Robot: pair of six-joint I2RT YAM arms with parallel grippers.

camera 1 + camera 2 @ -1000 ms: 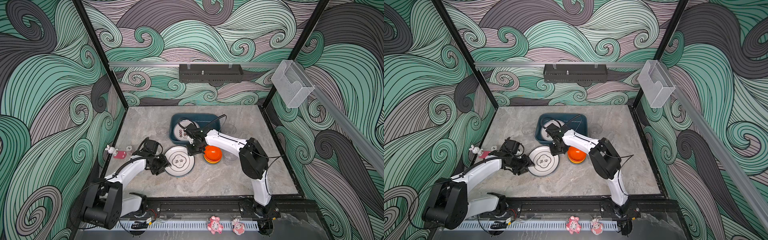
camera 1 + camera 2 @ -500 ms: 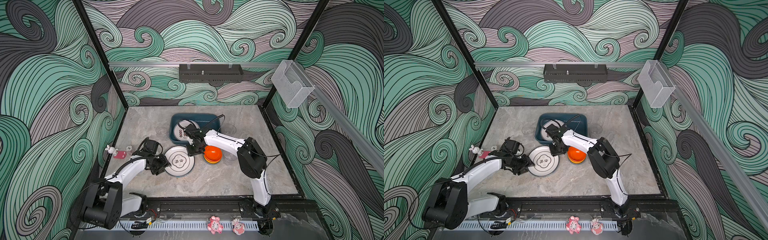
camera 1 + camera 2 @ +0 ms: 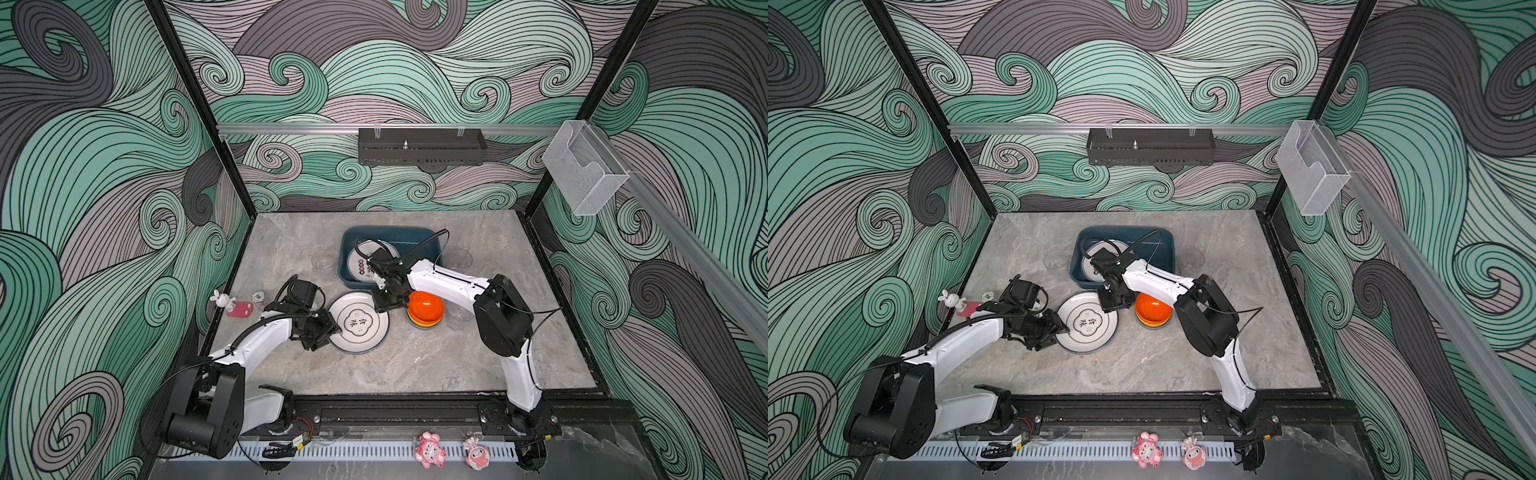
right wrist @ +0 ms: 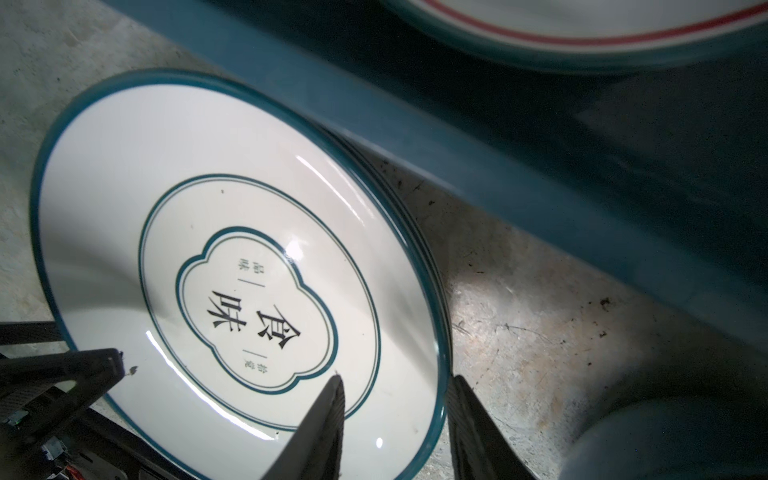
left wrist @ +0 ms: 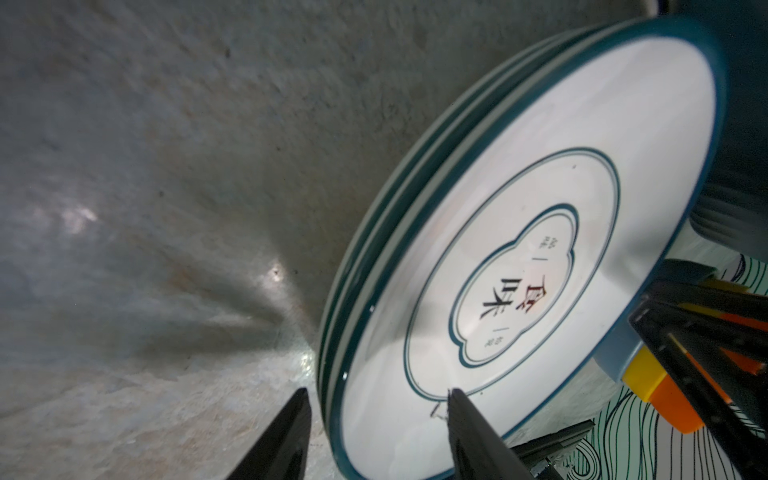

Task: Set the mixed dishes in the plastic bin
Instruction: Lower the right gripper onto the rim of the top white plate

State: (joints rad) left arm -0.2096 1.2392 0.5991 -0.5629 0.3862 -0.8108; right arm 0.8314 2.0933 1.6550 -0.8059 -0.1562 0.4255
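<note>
A stack of white plates [image 3: 359,322] [image 3: 1087,321] with black characters lies on the table just in front of the teal plastic bin [image 3: 415,231] [image 3: 1167,239]. My left gripper [image 3: 332,330] [image 5: 378,415] is open and straddles the stack's left rim, one finger [image 5: 291,432] beside the rim and the other over the plate. My right gripper [image 3: 384,301] [image 4: 395,415] is open astride the far right rim [image 4: 440,407]. Another plate [image 3: 365,264] lies in the bin. Stacked bowls, orange on top [image 3: 424,309] [image 3: 1152,311], sit right of the plates.
Clear tumblers stand left of the bin [image 3: 322,261], right of it [image 3: 459,259] and beside the bowls [image 3: 459,313]. A rabbit toy on a pink block [image 3: 232,303] sits at the left edge. A black tray [image 3: 419,145] and clear holder [image 3: 584,168] hang on the walls.
The right arm's elbow wavers slightly while its gripper stays at the plate's rim. The left arm and the plates have not moved.
</note>
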